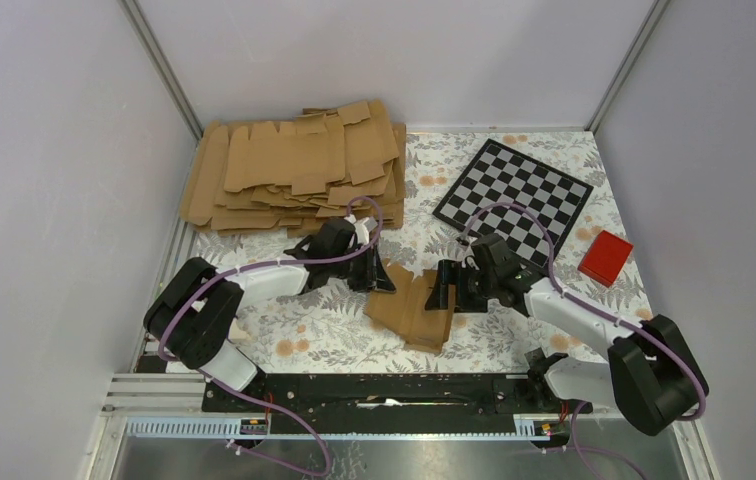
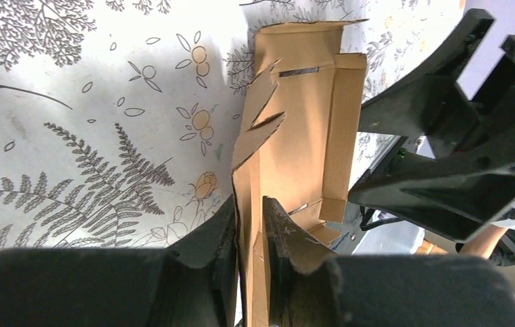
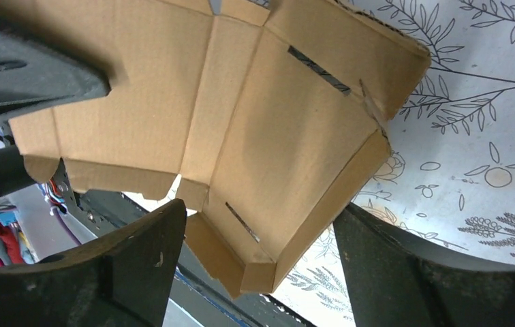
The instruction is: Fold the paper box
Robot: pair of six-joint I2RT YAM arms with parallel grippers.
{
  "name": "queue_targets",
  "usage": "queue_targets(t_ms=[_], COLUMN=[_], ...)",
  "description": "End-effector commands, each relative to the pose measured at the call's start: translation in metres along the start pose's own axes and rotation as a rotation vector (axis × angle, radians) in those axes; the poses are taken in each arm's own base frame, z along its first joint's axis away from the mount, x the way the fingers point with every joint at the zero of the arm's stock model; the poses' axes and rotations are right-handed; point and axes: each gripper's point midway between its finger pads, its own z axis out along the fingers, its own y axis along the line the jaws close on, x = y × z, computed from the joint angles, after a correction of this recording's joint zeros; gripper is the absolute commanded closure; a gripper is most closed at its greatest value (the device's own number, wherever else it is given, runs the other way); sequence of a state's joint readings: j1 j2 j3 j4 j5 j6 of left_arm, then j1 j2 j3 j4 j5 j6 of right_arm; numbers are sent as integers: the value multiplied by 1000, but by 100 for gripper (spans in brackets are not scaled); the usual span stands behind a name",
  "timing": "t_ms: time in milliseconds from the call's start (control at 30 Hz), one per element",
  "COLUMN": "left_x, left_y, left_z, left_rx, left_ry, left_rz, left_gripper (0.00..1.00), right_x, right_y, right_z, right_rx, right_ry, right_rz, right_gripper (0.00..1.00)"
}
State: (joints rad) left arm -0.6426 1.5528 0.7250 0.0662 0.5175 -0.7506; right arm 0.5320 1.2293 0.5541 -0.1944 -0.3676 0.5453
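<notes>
The paper box (image 1: 412, 308) is a small brown cardboard blank with partly bent flaps, near the middle of the table between both arms. My left gripper (image 1: 382, 274) is shut on its left edge; in the left wrist view the fingers (image 2: 289, 231) pinch a thin panel of the box (image 2: 295, 129). My right gripper (image 1: 446, 290) is open at the box's right side. In the right wrist view its fingers (image 3: 139, 245) stand wide apart on either side of a folded corner of the box (image 3: 268, 136), without pinching it.
A large pile of flat brown blanks (image 1: 294, 165) lies at the back left. A checkerboard (image 1: 512, 192) lies at the back right, and a small red block (image 1: 606, 257) to its right. Grey walls enclose the flowered table.
</notes>
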Motion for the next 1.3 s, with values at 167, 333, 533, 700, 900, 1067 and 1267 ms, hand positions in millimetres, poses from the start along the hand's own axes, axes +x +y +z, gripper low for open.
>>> queue_targets(t_ms=[167,333,533,700,900,1067,1267], left_x=[-25,-28,-39,-45,-42,-45,-44], left_y=[-20,-14,-3,1,0,0,1], left_z=[-11,-18,-31,-40,-42,-43,-43], left_rx=[10,-15,-35,-47,-28,-34,-34], left_ry=[-75,-95,-159,-190,-200,-218,-212], left_rz=[87,93,73,76,83,84,83], left_gripper=[82,82,82,82,82,82,95], right_x=[19,23,9,-11,-20,-13,-9], right_y=[-2,-5,0,2,2,-1,-5], right_z=[-10,-5,3,2,-3,-1,1], right_rx=[-14,-12,-27,2,7,8,17], right_ry=[49,55,4,-73,-132,-119,-110], right_rz=[-59,-39,5,34,18,42,58], right_gripper=[7,5,0,0,0,0,0])
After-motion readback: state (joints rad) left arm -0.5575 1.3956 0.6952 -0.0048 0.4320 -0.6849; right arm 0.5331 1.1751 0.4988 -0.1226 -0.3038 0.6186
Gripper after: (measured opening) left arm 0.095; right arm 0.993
